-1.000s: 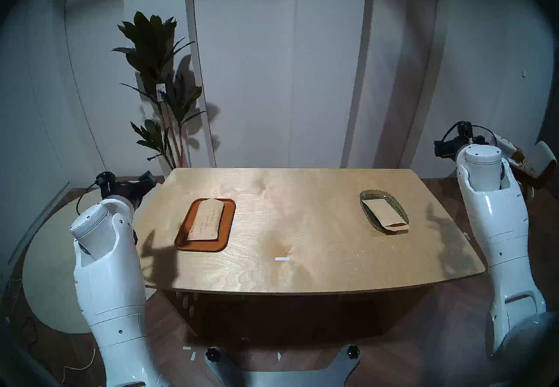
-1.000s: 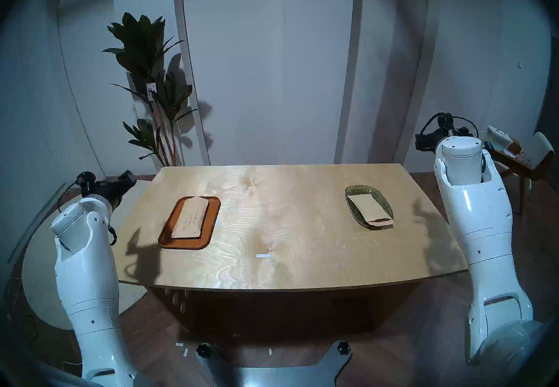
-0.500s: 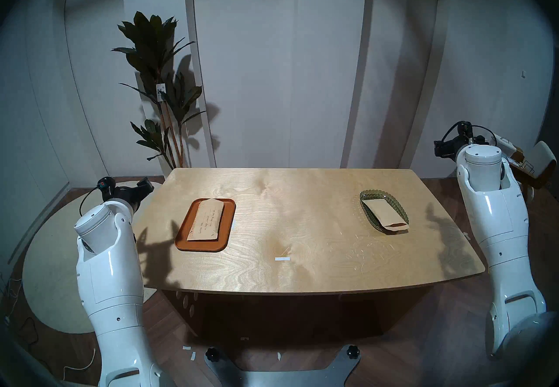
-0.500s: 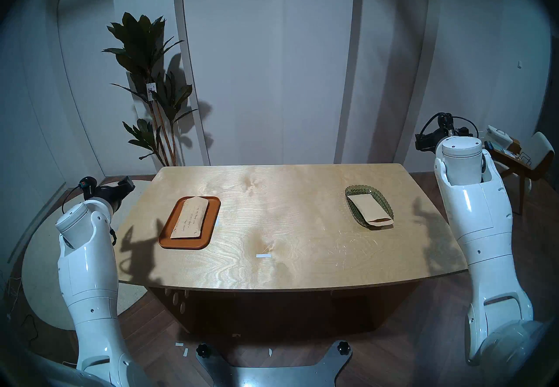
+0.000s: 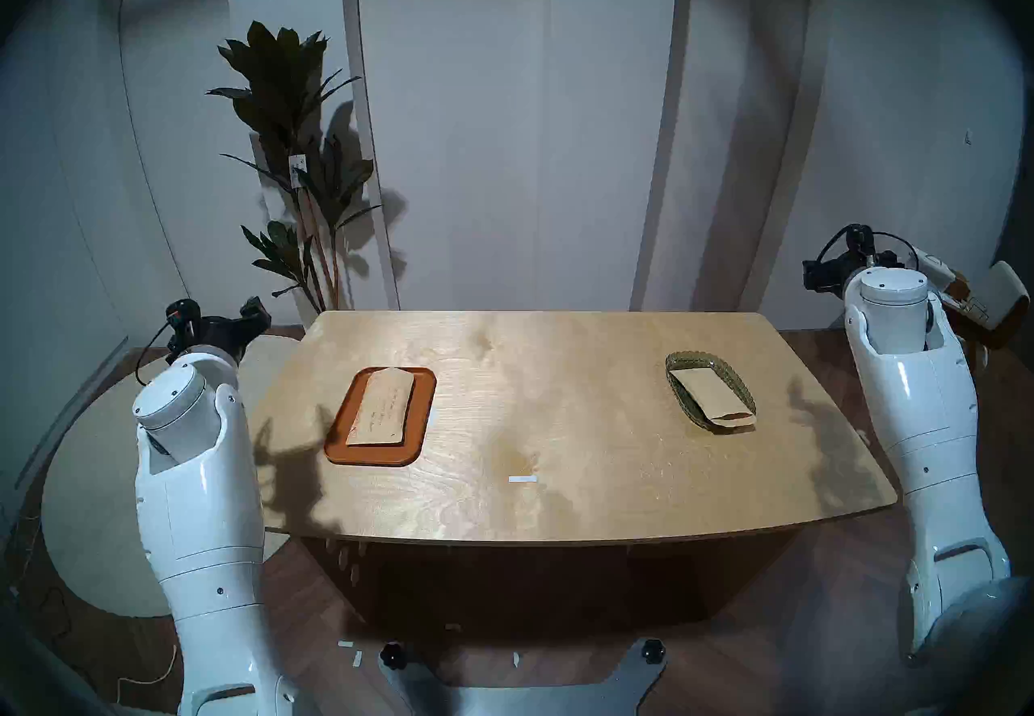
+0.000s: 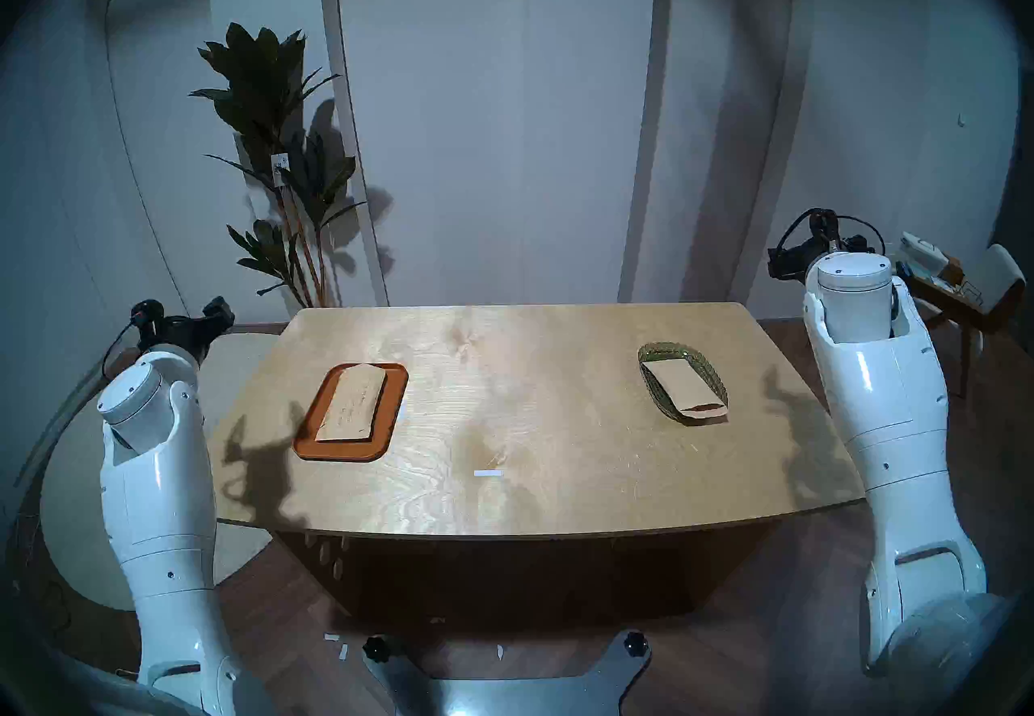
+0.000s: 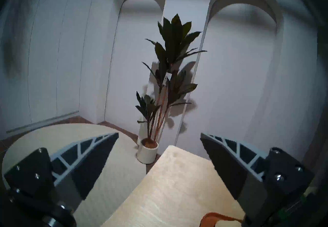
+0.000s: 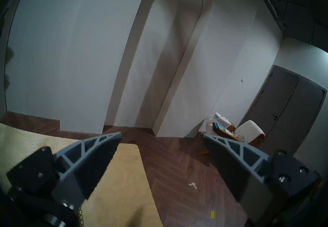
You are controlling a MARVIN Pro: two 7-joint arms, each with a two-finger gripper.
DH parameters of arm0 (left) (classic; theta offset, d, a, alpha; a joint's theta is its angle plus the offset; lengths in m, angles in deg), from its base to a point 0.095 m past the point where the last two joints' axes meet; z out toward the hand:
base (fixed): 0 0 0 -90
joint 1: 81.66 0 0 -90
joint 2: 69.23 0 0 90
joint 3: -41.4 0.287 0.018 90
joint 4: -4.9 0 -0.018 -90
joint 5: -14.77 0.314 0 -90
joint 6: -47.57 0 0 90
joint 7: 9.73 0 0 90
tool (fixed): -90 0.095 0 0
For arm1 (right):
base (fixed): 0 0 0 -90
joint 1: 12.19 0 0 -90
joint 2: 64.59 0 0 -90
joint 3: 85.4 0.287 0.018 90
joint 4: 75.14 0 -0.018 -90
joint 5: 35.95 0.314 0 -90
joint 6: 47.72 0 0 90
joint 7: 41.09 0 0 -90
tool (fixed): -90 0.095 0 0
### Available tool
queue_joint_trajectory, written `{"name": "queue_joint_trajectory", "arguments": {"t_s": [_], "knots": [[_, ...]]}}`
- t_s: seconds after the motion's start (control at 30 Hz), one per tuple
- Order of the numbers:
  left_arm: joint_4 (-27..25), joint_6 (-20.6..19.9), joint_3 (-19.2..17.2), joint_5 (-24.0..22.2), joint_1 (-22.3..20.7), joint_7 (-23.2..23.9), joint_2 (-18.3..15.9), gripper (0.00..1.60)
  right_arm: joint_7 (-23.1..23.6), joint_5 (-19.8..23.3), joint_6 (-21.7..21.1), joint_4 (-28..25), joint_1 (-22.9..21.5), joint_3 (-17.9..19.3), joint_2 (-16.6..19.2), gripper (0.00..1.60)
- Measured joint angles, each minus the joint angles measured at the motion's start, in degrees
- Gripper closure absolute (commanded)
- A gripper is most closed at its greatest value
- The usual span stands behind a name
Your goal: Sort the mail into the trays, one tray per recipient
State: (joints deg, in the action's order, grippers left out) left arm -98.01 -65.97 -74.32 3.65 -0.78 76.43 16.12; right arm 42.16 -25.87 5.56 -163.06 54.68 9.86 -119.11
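Note:
One tan envelope [image 5: 382, 414] with handwritten lines lies flat in the orange-brown tray [image 5: 369, 456] on the table's left half. A second tan envelope [image 5: 709, 396] lies in the green glass dish [image 5: 739, 387] on the right, its near end poking over the rim. My left gripper [image 5: 254, 309] hangs off the table's far-left corner, open and empty, as the left wrist view [image 7: 159, 133] confirms; a bit of the tray's rim [image 7: 213, 216] shows at that view's bottom. My right gripper [image 5: 811, 273] is beyond the table's right edge, open and empty [image 8: 162, 133].
A small white tape strip [image 5: 522, 479] lies near the table's front middle. A potted plant [image 5: 291, 138] stands behind the far-left corner. A pale round mat [image 5: 84, 474] covers the floor on the left, and a chair [image 5: 1001, 301] stands at the far right.
My left gripper has drawn back and leftward, away from the table's left edge and the tray. The right arm, envelopes and trays have not moved.

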Motion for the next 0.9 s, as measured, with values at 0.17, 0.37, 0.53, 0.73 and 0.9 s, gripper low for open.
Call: {"name": "queue_joint_trajectory", "arguments": {"t_s": [0.17,0.37,0.53,0.73,0.9], "knots": [[-0.8,1.1,0.4,1.1,0.2,-1.1,0.0,0.00,0.0,0.0,0.0,0.0,0.0,0.0,0.0,0.00],[-1.4,1.9,0.8,1.9,0.5,-1.9,0.0,0.00,0.0,0.0,0.0,0.0,0.0,0.0,0.0,0.00],[-1.9,2.1,1.1,2.2,0.9,-2.1,-0.1,0.00,0.0,0.0,0.0,0.0,0.0,0.0,0.0,0.00],[-2.2,2.2,1.3,2.5,1.1,-2.0,-0.2,0.00,0.0,0.0,0.0,0.0,0.0,0.0,0.0,0.00],[-2.3,2.3,1.4,2.6,1.3,-1.7,-0.3,0.00,0.0,0.0,0.0,0.0,0.0,0.0,0.0,0.00]]}}
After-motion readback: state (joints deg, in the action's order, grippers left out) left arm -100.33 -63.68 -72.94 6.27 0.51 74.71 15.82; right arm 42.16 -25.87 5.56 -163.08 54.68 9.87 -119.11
